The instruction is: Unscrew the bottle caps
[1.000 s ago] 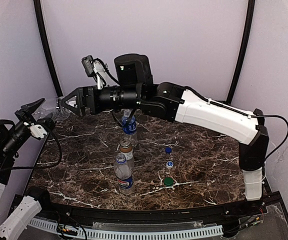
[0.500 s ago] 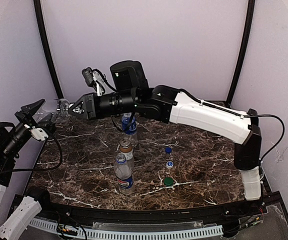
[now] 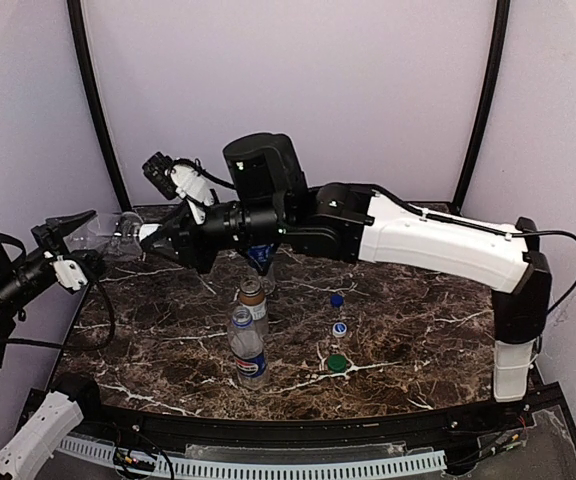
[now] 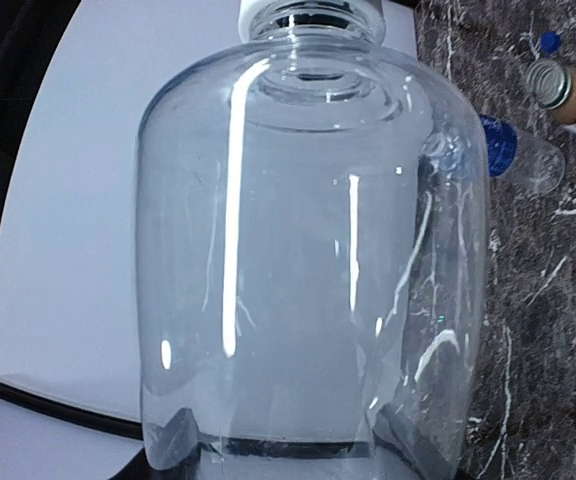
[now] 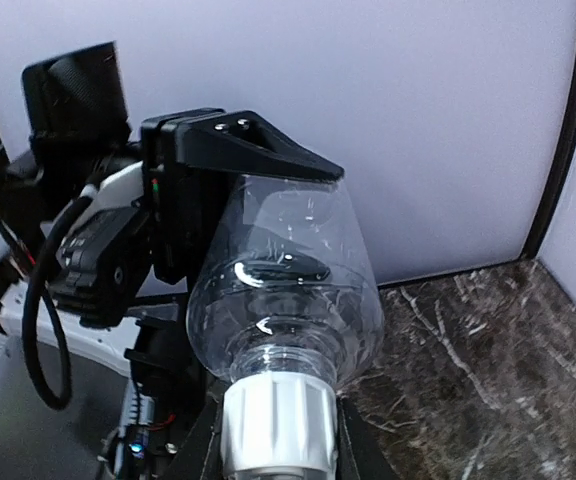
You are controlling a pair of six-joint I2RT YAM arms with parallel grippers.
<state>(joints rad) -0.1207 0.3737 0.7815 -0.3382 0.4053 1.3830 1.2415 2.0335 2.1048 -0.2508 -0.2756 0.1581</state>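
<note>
Marble table, far-left edge: left tool clamps clear bottle aloft; right tool clamped on white cap.

From overhead I see the held bottle lying sideways in the air near the far left corner of the tabletop. Its base sits in the left end effector. Its screw cap points right, between the fingers of the right end effector.

Three bottles stand on the tabletop in a line running away from me. The front bottle is nearest, the short bottle is just behind it, and the rear bottle is partly under the right arm.

To their right lie the near cap, middle cap and far cap.
</note>
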